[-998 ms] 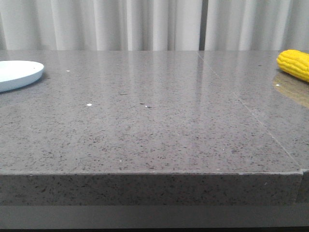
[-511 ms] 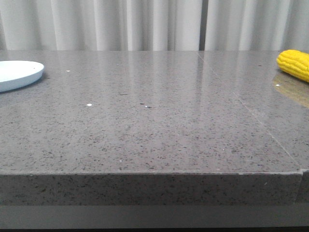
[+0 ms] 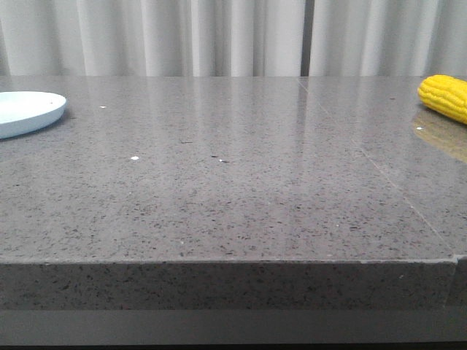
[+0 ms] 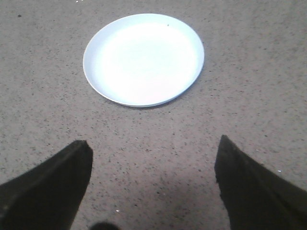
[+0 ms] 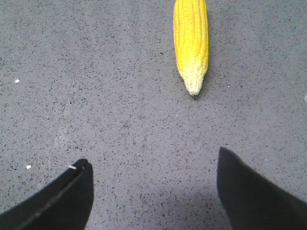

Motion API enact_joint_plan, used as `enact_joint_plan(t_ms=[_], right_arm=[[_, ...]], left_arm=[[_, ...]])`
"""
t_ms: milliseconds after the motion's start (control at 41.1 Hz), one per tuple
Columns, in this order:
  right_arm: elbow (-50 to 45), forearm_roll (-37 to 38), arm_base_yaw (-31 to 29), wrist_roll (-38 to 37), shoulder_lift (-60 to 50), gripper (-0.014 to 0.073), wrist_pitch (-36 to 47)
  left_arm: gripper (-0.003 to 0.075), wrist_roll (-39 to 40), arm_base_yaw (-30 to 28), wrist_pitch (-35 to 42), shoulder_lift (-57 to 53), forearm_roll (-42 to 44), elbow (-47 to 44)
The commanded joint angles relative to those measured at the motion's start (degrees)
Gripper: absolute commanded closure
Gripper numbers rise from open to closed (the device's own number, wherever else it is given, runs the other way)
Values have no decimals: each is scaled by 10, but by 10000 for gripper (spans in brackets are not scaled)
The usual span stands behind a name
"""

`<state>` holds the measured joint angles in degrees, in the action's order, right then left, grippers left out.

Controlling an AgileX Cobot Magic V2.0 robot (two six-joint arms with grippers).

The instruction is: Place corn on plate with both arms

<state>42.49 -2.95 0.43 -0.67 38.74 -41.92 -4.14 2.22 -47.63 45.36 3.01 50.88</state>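
Note:
The yellow corn (image 3: 445, 97) lies on the grey table at the far right edge of the front view, partly cut off. In the right wrist view the corn (image 5: 191, 40) points its pale tip toward my right gripper (image 5: 153, 163), which is open, empty and a short way from it. The pale blue-white plate (image 3: 28, 111) sits at the far left of the front view. In the left wrist view the plate (image 4: 144, 58) is empty, ahead of my left gripper (image 4: 153, 146), which is open and empty over bare table. Neither gripper shows in the front view.
The speckled grey stone table (image 3: 233, 189) has a seam (image 3: 379, 171) running diagonally on its right side and a front edge (image 3: 233, 261) near the camera. White curtains (image 3: 219, 36) hang behind the table.

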Motion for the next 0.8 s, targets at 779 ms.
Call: enact_joint_plan(t_ms=[779], right_arm=[[14,5,-4,7,3,32,39]], left_arm=[[196,-138,-206,-2,469,-217,280]])
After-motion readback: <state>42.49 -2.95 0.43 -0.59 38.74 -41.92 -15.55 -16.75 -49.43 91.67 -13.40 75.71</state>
